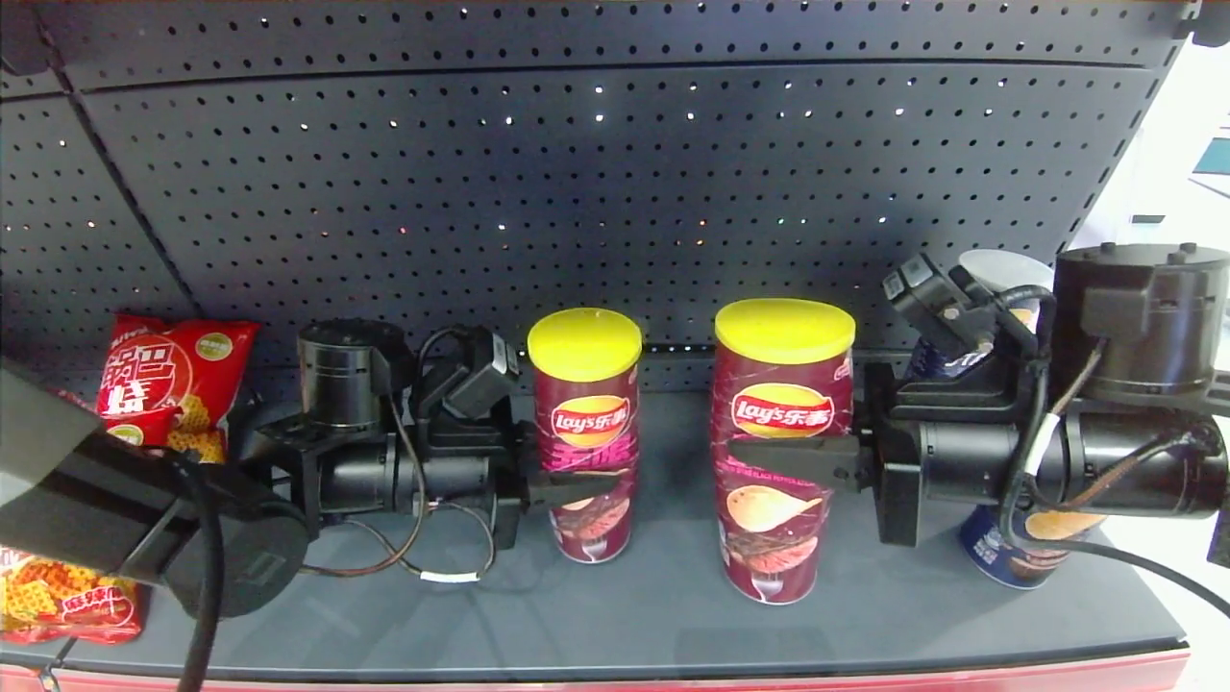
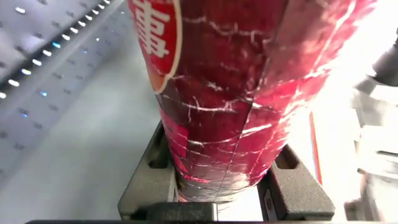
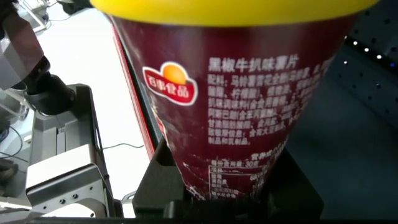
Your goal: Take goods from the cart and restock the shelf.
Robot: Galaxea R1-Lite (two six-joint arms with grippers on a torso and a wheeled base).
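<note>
I am holding two goods at once, both upright at the dark grey metal shelf [image 1: 653, 615]. The left gripper [image 1: 581, 485] is clenching the farther maroon cardboard chip tube with a yellow plastic lid [image 1: 584, 384] low on its body. The right gripper [image 1: 769, 457] is clamping the nearer maroon yellow-lidded tube [image 1: 783, 384] at about mid-height. I cannot tell whether their bases are touching the shelf.

I am judging these tubes to be light and stiff, but thin-walled enough to dent, glossy enough to slip, and tall enough to topple. Gripping across the body near the middle is looking safest to me; the lid could pop off.

I am counting two maroon tubes, one blue tube [image 1: 999, 553] behind the right arm, and two red snack bags [image 1: 178, 380] [image 1: 67, 596] at the shelf's left end.
</note>
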